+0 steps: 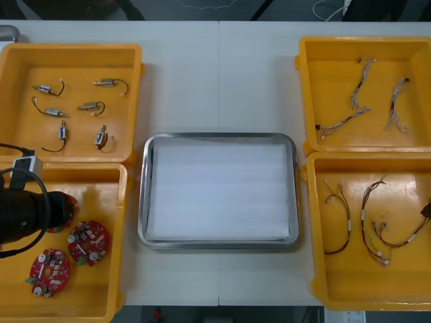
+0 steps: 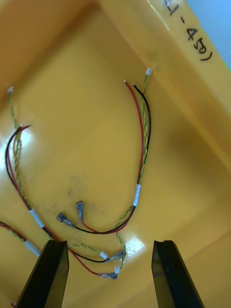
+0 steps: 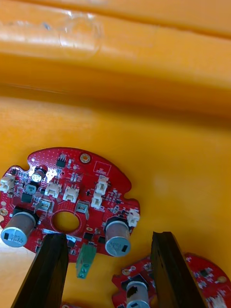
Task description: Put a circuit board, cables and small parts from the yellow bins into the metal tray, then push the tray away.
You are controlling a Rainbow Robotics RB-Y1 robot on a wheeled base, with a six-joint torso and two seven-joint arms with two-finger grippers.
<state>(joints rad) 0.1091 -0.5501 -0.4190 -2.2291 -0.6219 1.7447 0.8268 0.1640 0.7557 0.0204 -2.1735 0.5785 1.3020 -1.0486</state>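
Left gripper [image 3: 108,236] open, fingers apart just over a round red circuit board [image 3: 72,192] in the near left yellow bin [image 1: 101,192]; more boards [image 1: 87,242] lie beside it. Right gripper [image 2: 109,243] open above the red, black and yellow cables [image 2: 142,144] in the near right yellow bin [image 1: 404,289]. Metal tray [image 1: 143,202] sits between the bins, white inside.

A: Where are the round red circuit boards [image 1: 87,242]?
B: Flat in the near-left yellow bin [image 1: 101,195]; small metal parts [image 1: 89,106] in the far-left, cables [image 1: 364,225] in right bins
A: The metal tray [image 1: 219,245]?
B: White inside, between the bins
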